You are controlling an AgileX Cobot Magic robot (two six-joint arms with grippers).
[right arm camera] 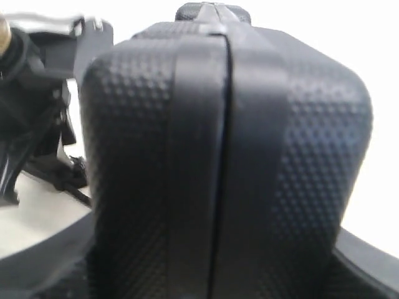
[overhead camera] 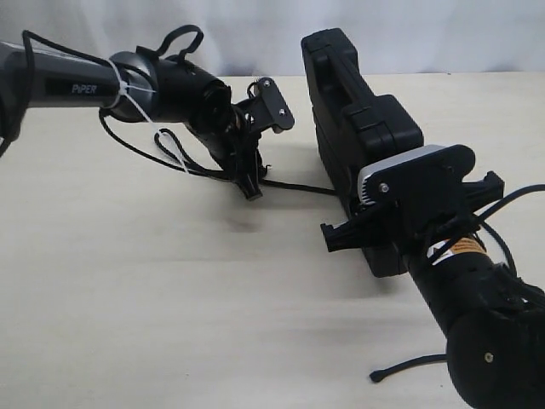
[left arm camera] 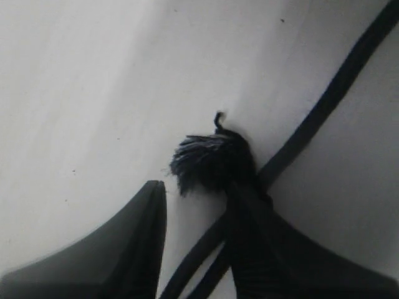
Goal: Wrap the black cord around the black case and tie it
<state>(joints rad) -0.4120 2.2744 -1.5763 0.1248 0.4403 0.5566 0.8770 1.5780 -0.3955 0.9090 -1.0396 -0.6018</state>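
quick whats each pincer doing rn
left pincer: open, frayed end of the black cord at its tips, not clamped
right pincer: closed on the black case

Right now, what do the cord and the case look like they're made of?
The cord looks like matte black textile fibre: its end frays into a tuft. The case seems hard moulded plastic, black: dimpled surface, a straight seam down the middle.

A pale, wood-grained table (overhead camera: 170,298) sits under soft, even light before a plain whitish wall (overhead camera: 255,34).
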